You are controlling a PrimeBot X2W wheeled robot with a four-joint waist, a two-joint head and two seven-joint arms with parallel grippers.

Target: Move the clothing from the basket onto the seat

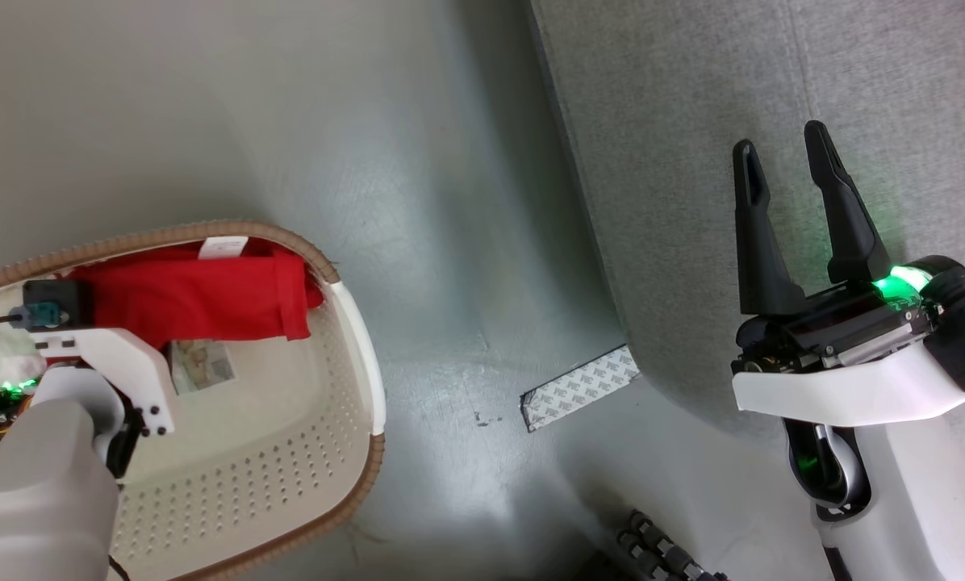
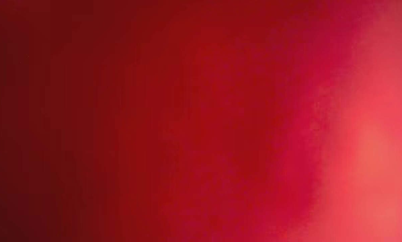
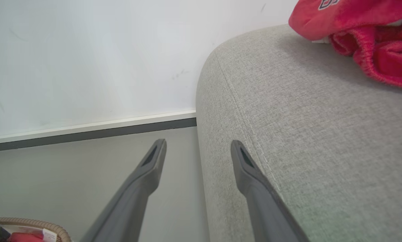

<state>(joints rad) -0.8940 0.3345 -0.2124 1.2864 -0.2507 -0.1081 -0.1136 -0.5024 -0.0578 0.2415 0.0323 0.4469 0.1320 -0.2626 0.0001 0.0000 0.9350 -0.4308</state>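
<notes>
**Clothing (image 1: pixel 200 294) limp in basket (image 1: pixel 363 339)**

It lies against the far wall, soft and light; pinch a bunched fold. The left gripper (image 1: pixel 95 355) sits against it, grip unseen; the right gripper (image 1: pixel 781 141), 2 fingers apart, hangs over the seat (image 1: pixel 676 177).

Legible text: none; backing strip (image 1: pixel 579 389) on the floor (image 1: pixel 450 242) is showing a repeating grey mark, too small to read; white tag (image 1: pixel 223 246) on the red garment (image 1: pixel 200 298) is appearing blank; printed card (image 1: pixel 200 365) in the basket (image 1: pixel 367 347) is lying blurred; lettering (image 3: pixel 327 3) on the red clothing (image 3: pixel 355 20) is running off the frame, unreadable.
</notes>
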